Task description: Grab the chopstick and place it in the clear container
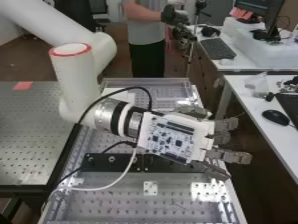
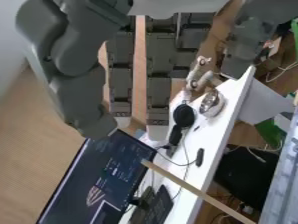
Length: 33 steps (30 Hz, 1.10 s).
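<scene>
Perforated metal covers the bench (image 1: pixel 106 202), and this is the widest thing near the work. Behind the workspace, in the wrist view, stands a white desk (image 2: pixel 216 130). The white arm (image 1: pixel 76 80) enters the high view from the upper left and bends down over the bench. On the desk, a dark monitor (image 2: pixel 100 175) forms part of the background.

The hand (image 1: pixel 176 140) is at the end of the arm, above the bench, and it is directed to the right side of the high view. Its grey fingers (image 2: pixel 158 75) are rather straight and spread, with gaps between them, and they pinch nothing.

Last and thinnest is the chopstick (image 2: pixel 199 192). It lies slantwise across the wrist view, beyond the fingertips and apart from them, with one pale end against the edge of the monitor. What supports the other end, I cannot tell.

So I judge that the task is at the approach, before the grasp. The next move should bring the open fingers around the chopstick, and then close them with care, because such a thin stick may roll or slip out sideways. Only after a firm pinch should it be carried to the clear container, whose place I cannot tell with certainty.
</scene>
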{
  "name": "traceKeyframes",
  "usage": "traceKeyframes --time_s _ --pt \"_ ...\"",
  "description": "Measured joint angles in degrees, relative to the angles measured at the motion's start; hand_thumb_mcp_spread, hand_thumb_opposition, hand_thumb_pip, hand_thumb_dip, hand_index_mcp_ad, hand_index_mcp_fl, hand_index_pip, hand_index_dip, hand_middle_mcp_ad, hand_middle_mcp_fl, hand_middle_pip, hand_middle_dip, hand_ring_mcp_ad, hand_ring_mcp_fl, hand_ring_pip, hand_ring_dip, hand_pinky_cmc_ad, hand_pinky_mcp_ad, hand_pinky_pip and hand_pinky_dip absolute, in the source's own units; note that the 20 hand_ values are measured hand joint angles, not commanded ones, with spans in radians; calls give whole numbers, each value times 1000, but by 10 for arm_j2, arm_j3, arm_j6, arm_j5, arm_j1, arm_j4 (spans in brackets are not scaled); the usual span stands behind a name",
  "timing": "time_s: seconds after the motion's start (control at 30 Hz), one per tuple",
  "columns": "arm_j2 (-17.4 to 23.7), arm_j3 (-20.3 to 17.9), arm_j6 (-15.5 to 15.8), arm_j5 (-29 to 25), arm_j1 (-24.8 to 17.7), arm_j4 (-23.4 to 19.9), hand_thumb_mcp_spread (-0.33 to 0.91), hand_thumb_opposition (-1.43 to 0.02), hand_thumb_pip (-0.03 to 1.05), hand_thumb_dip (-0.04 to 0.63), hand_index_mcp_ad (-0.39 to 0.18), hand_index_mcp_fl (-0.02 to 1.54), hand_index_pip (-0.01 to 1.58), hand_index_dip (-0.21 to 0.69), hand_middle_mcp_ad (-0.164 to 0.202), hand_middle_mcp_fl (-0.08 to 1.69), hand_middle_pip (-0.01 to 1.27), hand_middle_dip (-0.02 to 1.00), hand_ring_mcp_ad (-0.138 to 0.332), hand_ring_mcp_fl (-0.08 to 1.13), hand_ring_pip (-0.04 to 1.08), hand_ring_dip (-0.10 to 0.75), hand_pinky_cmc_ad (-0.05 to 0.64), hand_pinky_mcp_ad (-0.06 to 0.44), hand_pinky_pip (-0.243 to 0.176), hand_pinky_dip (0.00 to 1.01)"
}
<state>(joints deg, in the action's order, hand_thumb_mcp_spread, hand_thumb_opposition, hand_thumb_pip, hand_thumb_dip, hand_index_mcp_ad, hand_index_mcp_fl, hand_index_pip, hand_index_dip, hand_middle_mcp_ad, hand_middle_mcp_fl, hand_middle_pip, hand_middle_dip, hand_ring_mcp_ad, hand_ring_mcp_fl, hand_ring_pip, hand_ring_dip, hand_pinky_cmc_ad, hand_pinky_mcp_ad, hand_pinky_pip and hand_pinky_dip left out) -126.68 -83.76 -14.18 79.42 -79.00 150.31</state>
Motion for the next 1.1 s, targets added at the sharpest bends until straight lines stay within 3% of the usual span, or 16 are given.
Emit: traceKeyframes --time_s 0.3,0.93,1.1 --pt "-3 -28 -44 -28 -10 -21 443 -826 663 354 -155 658 578 354 33 838 140 712 5 182 87 258 421 312 -47 178" --pt "-13 -35 -64 -46 -24 -33 456 -826 627 356 -159 670 546 325 37 841 140 717 5 215 89 298 412 314 -44 178" --pt "-17 -41 -83 -64 -27 -43 457 -826 627 356 -157 653 532 325 35 843 140 721 7 215 89 298 414 312 -45 178"
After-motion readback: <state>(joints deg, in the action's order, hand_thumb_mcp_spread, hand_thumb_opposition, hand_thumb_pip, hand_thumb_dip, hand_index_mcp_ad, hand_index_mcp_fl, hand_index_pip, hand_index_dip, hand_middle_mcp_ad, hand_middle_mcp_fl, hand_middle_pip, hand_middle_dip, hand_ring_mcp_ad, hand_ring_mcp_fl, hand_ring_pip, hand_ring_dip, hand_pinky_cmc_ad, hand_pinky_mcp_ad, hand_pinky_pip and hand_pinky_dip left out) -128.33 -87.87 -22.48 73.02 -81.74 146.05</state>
